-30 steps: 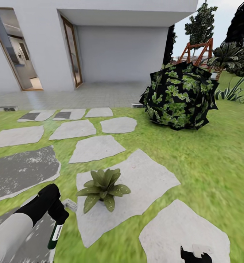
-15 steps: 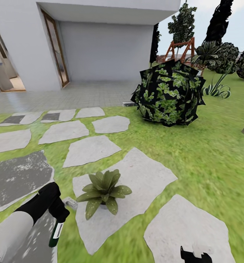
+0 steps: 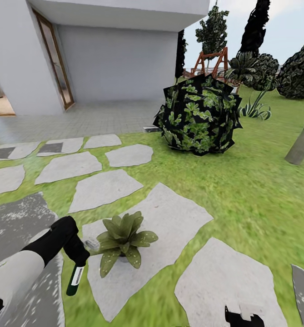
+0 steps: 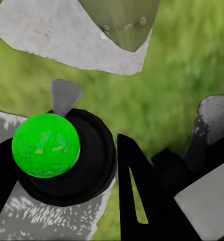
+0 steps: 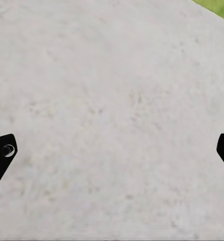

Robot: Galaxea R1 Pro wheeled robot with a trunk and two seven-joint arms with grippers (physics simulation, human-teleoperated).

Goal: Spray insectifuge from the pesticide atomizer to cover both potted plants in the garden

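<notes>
Nearest, the right gripper (image 5: 112, 150) hangs with its jaws spread wide and empty over a pale grey stepping stone (image 3: 229, 286). The left gripper (image 3: 74, 254) is clamped on the pesticide atomizer (image 3: 74, 281), which hangs bottom-down over the edge of a neighbouring stone; the left wrist view shows its round green top (image 4: 45, 144). Just beside it, a potted plant (image 3: 122, 238) with speckled leaves stands on a large stone (image 3: 170, 227). Beyond lie the lawn (image 3: 242, 190), further stones, a big round dark bush (image 3: 197, 116), a paved terrace (image 3: 88, 120), the white house wall (image 3: 124, 68) and a wooden swing frame (image 3: 211, 61).
</notes>
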